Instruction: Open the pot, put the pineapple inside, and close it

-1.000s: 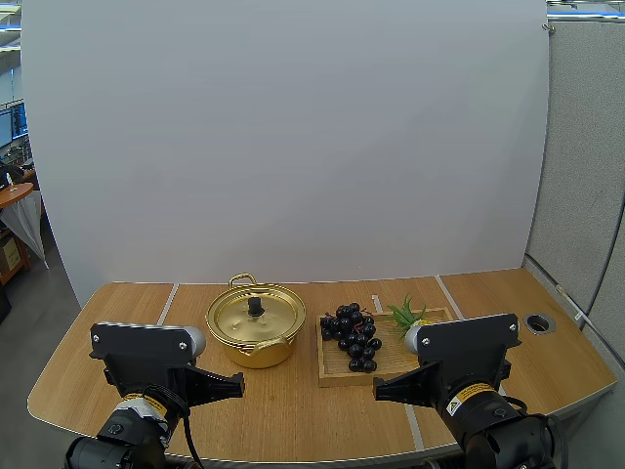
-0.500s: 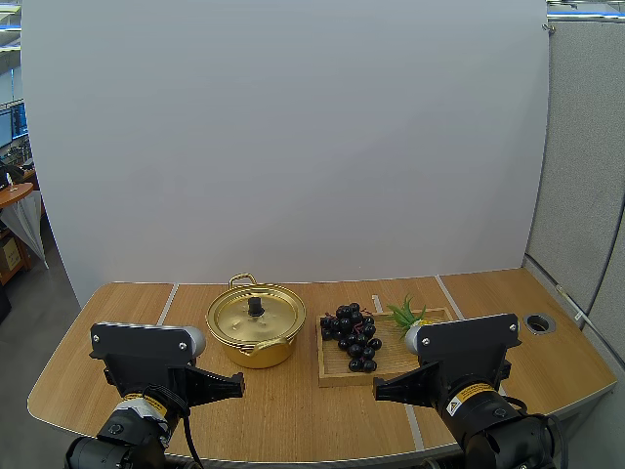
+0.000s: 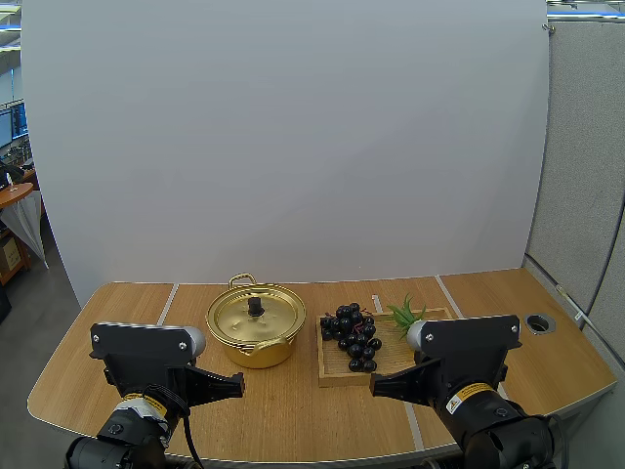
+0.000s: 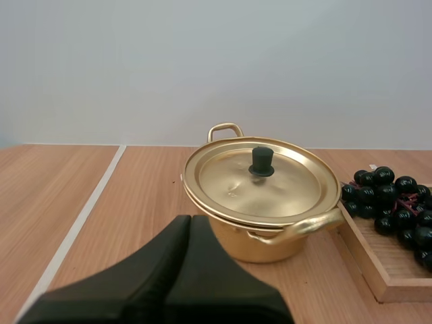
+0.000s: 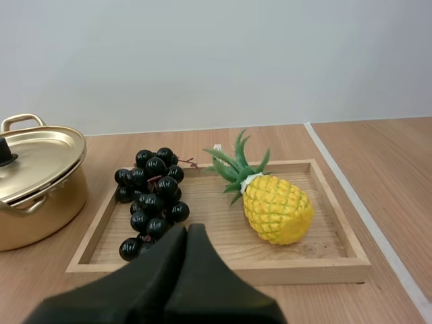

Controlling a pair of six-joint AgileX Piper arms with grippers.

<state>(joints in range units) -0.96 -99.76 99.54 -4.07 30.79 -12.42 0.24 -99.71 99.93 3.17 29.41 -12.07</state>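
Nearest, the left fingers (image 4: 165,253) and right fingers (image 5: 162,266) are each pressed closed, gripping nothing. Beyond, on the surface (image 3: 293,405), the pineapple (image 5: 277,208) lies in a wooden tray (image 5: 223,273) beside grapes (image 5: 152,196). The pot (image 4: 256,244), lid (image 4: 290,182) on, stands left of the tray.

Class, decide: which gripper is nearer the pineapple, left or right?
Right. The right gripper sits just in front of the wooden tray where the pineapple lies; the left gripper is in front of the pot, off to the tray's left.
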